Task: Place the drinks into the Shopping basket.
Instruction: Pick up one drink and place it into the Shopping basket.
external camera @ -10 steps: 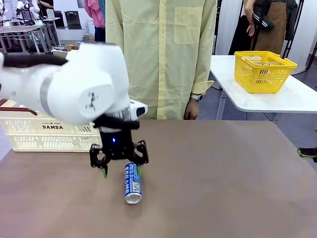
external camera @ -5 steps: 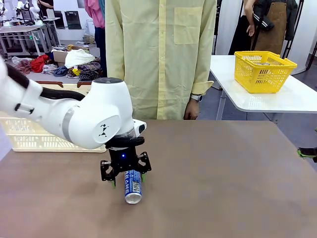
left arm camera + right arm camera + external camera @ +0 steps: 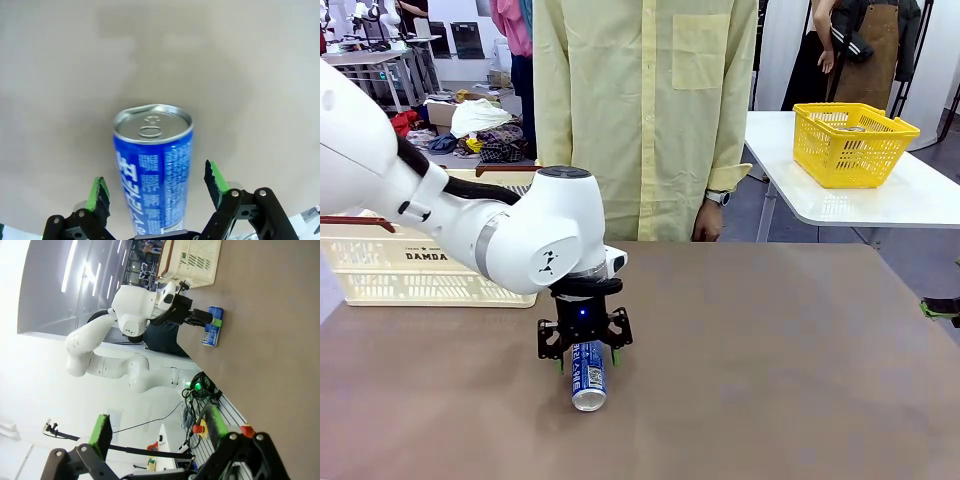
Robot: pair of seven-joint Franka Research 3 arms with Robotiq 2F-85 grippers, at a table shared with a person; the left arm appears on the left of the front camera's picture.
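the blue can (image 3: 588, 372) lies on its side on the bench (image 3: 770, 360), a little left of the middle and near the robot's edge, with its silver top turned away from that edge. because it lies flat, the grip has to come from above. the left claw (image 3: 587, 362) hangs straight down over the half of the can toward the top. one finger stands on each side of the round body, so the jaws cross the can's width rather than its length.

the claw is spread wide and has hold of nothing. in the left wrist view the green pads (image 3: 98, 192) flank the can with a clear gap on both sides. that spare room lets the fingers go down past the curve without knocking the can into a roll, which looks like the main risk here.

the shopping basket (image 3: 420, 280) sits at the far left corner of the bench, on the left arm's own side, which is probably why this arm does the reaching. the right claw (image 3: 159, 424) is also wide open and empty, well apart from the can and likely parked out of the way. a person (image 3: 645, 110) stands at the far edge, one hand (image 3: 705, 222) hanging just behind it, taking no part.
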